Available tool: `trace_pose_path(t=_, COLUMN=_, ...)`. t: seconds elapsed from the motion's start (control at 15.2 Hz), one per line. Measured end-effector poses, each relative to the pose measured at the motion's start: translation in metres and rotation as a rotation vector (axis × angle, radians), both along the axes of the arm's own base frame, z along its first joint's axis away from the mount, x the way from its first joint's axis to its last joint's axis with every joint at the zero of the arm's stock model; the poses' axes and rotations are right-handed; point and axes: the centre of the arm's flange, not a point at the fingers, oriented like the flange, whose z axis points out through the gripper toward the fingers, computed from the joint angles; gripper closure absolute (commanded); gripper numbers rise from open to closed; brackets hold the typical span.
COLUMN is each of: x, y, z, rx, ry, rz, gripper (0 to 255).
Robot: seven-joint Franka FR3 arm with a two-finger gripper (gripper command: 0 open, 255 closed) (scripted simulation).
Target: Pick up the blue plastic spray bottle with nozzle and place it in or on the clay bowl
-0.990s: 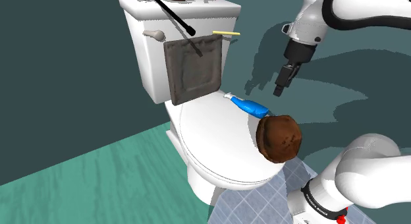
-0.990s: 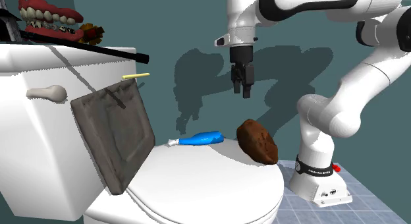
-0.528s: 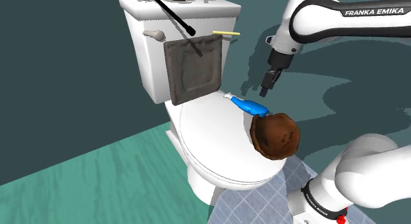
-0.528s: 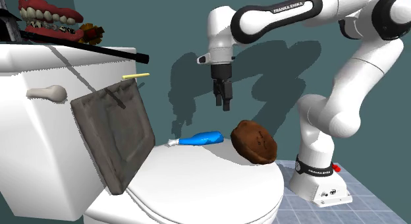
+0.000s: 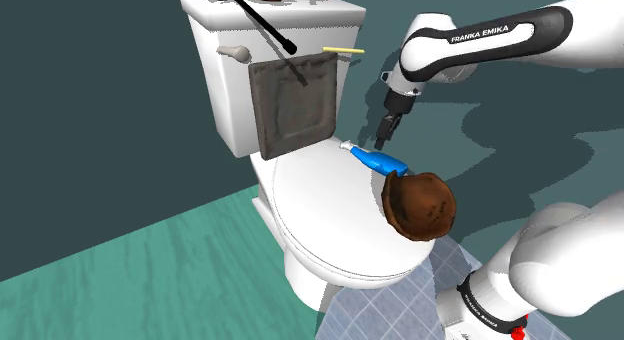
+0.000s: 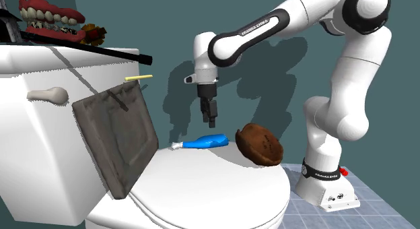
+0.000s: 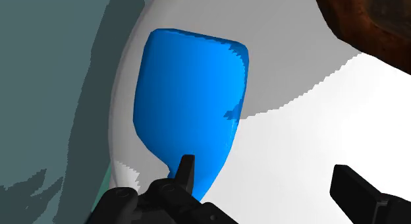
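Shoulder view: my gripper hovers just above the blue spray bottle, pointing down, nothing held. In the wrist view the gripper is wide, fingers well apart. One fingertip lines up over the bottle's narrow end, the other over bare white toilet lid.

The bottle lies on its side on the closed lid, at the lid's far right edge in the shoulder view. Its white nozzle points toward the tank and its fat end points toward the brown bowl. The bowl is tipped up on edge at the lid's right rim, just beside the bottle; I can't tell if they touch.

A grey square pad leans against the tank front, with a yellow stick at its top corner.
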Motion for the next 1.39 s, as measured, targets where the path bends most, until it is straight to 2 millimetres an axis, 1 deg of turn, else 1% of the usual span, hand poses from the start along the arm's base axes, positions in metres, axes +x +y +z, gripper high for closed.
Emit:
trace_pose_path(t=0.13, x=0.017, y=-0.012, z=-0.019, rx=0.012, ry=-0.002, rz=0.016, gripper=0)
trace_pose_path(t=0.33, x=0.045, y=-0.022, z=-0.047, rx=0.030, ry=-0.006, rz=0.040, gripper=0)
trace_pose_path(t=0.4, x=0.054, y=-0.027, z=-0.055, rx=0.036, ry=-0.006, rz=0.048, gripper=0)
trace_pose_path(t=0.46, x=0.058, y=-0.029, z=-0.061, rx=0.038, ry=-0.006, rz=0.052, gripper=0)
trace_pose_path(t=0.66, x=0.062, y=-0.028, z=-0.077, rx=0.041, ry=-0.007, rz=0.056, gripper=0)
trace_pose_path(t=0.92, x=0.061, y=-0.025, z=-0.098, rx=0.041, ry=-0.007, rz=0.056, gripper=0)
trace_pose_path(t=1.32, x=0.060, y=-0.024, z=-0.101, rx=0.041, ry=-0.008, rz=0.056, gripper=0)
trace_pose_path(t=1.39, x=0.060, y=-0.024, z=-0.101, rx=0.041, ry=-0.008, rz=0.056, gripper=255)
